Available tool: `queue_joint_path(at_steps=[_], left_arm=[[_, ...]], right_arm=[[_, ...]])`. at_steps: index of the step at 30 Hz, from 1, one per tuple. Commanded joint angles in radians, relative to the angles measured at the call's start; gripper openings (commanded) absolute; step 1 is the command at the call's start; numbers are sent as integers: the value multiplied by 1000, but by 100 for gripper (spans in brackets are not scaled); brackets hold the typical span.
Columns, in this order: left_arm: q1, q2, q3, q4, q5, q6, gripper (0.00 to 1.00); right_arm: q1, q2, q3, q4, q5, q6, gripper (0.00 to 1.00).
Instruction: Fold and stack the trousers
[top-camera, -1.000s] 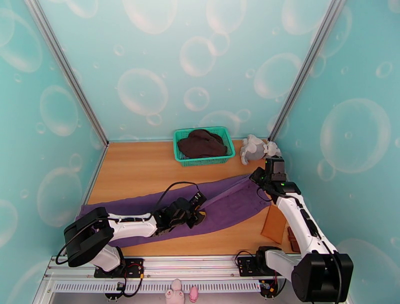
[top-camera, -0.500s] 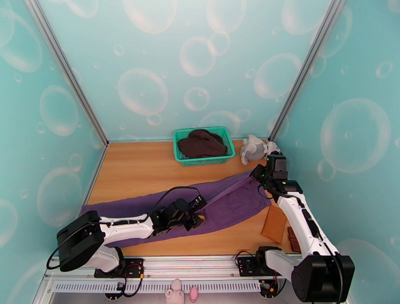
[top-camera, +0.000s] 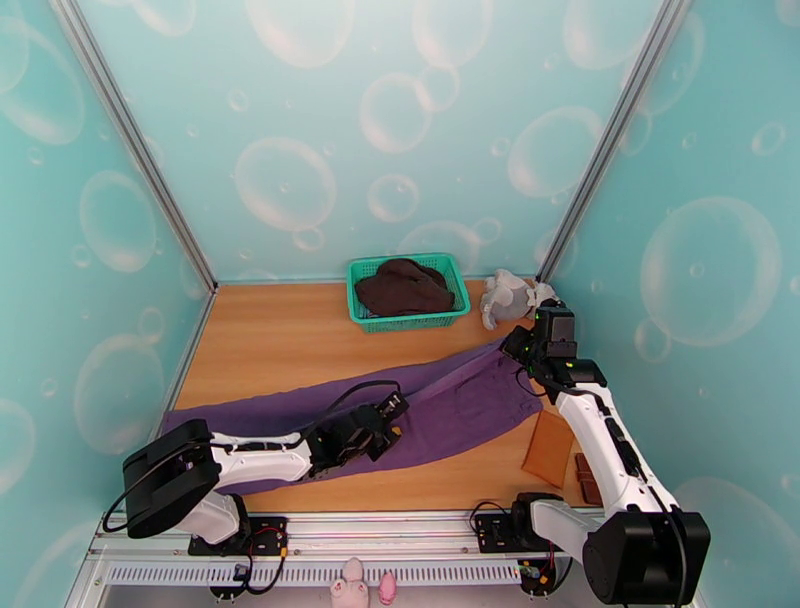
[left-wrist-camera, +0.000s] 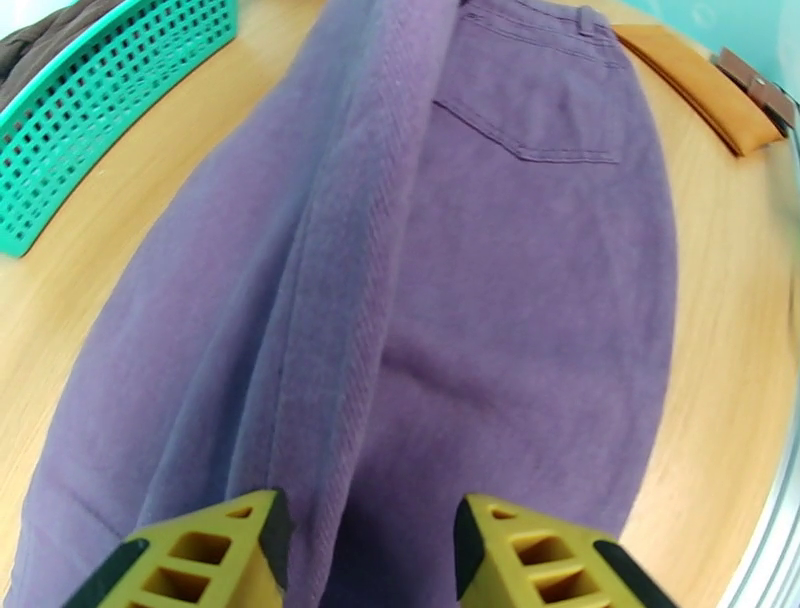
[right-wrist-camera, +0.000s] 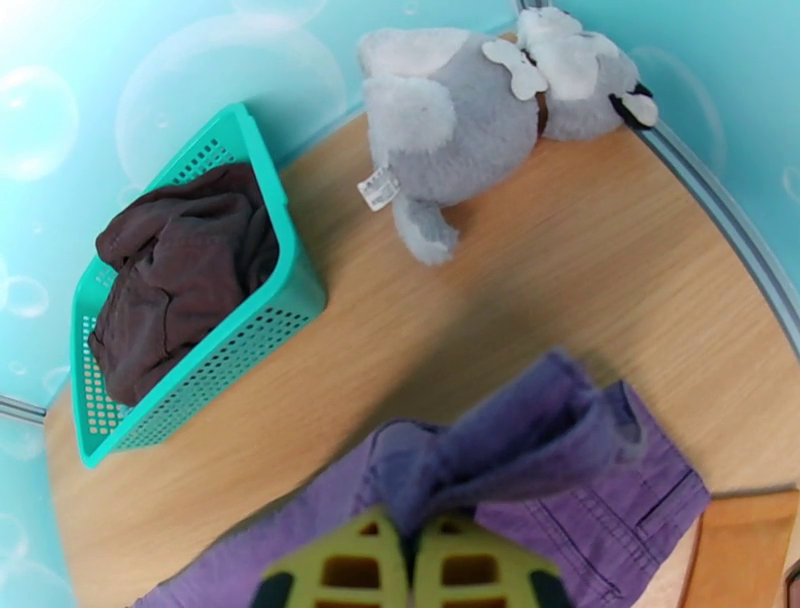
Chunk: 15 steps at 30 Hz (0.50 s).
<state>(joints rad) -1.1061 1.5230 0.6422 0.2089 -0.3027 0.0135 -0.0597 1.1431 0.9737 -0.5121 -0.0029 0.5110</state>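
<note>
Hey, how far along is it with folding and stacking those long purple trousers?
Done: the long purple soft-fabric trousers lie stretched across the wooden table, apparently doubled lengthwise, with a fold ridge running along them. In hand: the right gripper is shut on a bunched end near the waistband; the left gripper hangs open over the middle. Left: no crosswise fold yet, and nothing stacked.

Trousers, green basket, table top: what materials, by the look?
Trousers: woven cloth, probably cotton twill or denim, matte; a ribbed weave and a stitched patch pocket show. Basket: moulded plastic with a slight sheen and a regular grid of holes. Table top: smooth with a wood grain; solid wood or laminate, can't tell.
</note>
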Motion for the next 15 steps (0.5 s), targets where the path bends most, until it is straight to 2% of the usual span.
queue_joint_path(at_steps=[1, 4, 9, 12, 13, 15], left_arm=[[-8, 19, -7, -14, -140, -22, 49], [-16, 32, -4, -18, -127, -9, 49], [-22, 62, 14, -47, -105, -12, 25], [-36, 51, 3, -36, -116, -13, 4], [-44, 43, 2, -41, -135, -20, 0], [-61, 27, 2, -72, -181, -39, 0]], right_arm=[[-5, -17, 31, 62, 12, -14, 1], [-4, -17, 34, 66, 9, -16, 1], [-6, -24, 22, 67, 19, -25, 1], [-8, -40, -3, 71, 50, -28, 1], [-8, -47, -13, 68, 74, -26, 1], [-8, -74, -49, 69, 121, -10, 1]])
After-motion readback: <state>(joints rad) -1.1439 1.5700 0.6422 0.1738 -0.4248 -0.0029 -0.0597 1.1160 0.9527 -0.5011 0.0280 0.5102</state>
